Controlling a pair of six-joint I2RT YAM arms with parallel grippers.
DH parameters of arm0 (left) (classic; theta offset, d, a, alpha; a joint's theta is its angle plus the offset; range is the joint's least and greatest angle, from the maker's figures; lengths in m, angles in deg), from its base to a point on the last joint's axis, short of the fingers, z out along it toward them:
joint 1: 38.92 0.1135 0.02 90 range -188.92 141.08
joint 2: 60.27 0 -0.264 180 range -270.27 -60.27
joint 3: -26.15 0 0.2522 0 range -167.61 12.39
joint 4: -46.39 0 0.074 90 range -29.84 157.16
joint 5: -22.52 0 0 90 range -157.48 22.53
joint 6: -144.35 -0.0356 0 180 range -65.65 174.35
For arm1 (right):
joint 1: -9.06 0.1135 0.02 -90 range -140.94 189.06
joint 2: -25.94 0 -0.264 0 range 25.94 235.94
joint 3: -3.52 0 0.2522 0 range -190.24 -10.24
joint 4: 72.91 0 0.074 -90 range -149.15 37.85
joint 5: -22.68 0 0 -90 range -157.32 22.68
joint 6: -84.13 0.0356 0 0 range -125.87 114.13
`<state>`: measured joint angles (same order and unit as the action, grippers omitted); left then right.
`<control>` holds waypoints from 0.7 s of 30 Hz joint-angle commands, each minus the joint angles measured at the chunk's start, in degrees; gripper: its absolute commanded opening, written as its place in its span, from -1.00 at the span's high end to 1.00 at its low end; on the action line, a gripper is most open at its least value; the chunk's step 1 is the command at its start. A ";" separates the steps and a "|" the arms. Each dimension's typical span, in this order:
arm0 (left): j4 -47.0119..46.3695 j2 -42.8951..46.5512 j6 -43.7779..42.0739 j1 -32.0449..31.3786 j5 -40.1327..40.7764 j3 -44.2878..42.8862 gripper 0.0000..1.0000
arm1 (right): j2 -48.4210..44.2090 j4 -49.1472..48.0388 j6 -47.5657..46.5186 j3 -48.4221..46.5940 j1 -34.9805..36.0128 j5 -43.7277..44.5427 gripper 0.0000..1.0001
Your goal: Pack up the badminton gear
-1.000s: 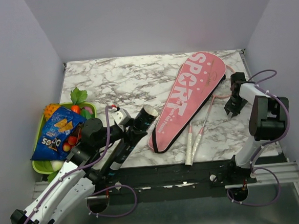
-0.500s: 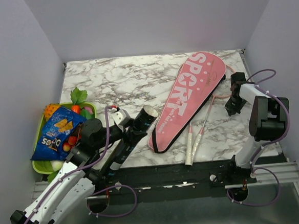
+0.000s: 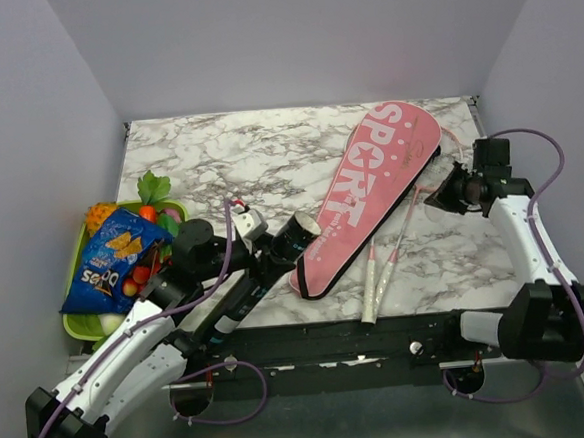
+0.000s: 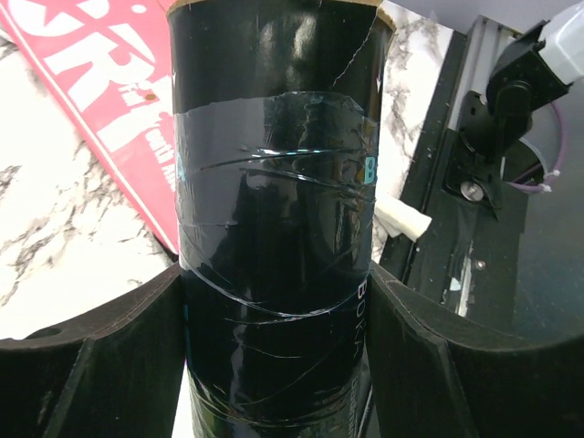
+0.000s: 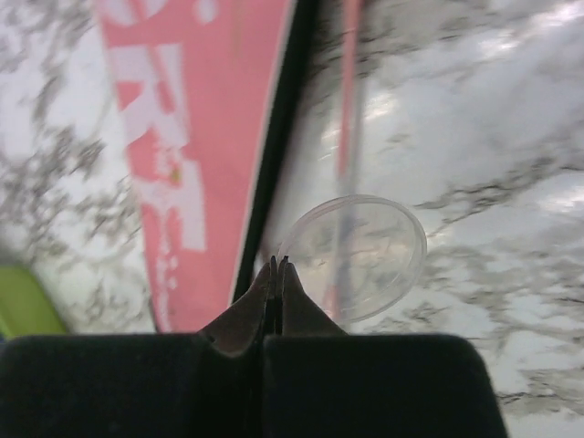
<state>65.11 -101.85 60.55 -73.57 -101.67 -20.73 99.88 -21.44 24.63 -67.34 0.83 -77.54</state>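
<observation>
The pink "SPORT" bag (image 3: 365, 189) lies flat at the back right and also shows in the right wrist view (image 5: 173, 137) and the left wrist view (image 4: 100, 100). Two rackets (image 3: 389, 247) lie beside its right edge, handles toward the front. My left gripper (image 3: 260, 256) holds the long black tube (image 3: 274, 250), whose open end points at the bag's lower end. The tube fills the left wrist view (image 4: 274, 228) between the fingers (image 4: 100, 365). My right gripper (image 5: 277, 265) is shut on the rim of a clear round lid (image 5: 360, 255) above a racket shaft (image 5: 347, 109).
A green tray (image 3: 79, 324) of toy fruit with a blue snack packet (image 3: 109, 257) on it sits at the left edge. The black mounting rail (image 3: 380, 333) runs along the table's front. Walls close in on the left, back and right.
My right arm has swung and raised its gripper from beside the racket heads, now holding the clear lid. My left arm has shifted the tube slightly right, toward the bag.
</observation>
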 commanded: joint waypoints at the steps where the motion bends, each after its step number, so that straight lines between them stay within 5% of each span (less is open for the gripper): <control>1: -0.38 -2.61 2.24 -1.82 -5.35 -2.03 1.00 | -6.68 3.32 -3.08 -0.64 3.21 -18.24 0.99; 11: -0.03 -7.90 3.20 -7.27 -7.55 -2.56 1.00 | -14.87 4.64 -4.57 -3.36 13.23 -34.41 0.99; 21: -2.14 -6.85 7.16 -10.43 -6.67 1.57 1.00 | -16.62 4.74 -5.10 -4.60 24.39 -41.03 0.99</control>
<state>62.53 -109.89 62.28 -82.86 -106.94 -20.95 83.79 -18.16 20.17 -70.18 20.57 -113.99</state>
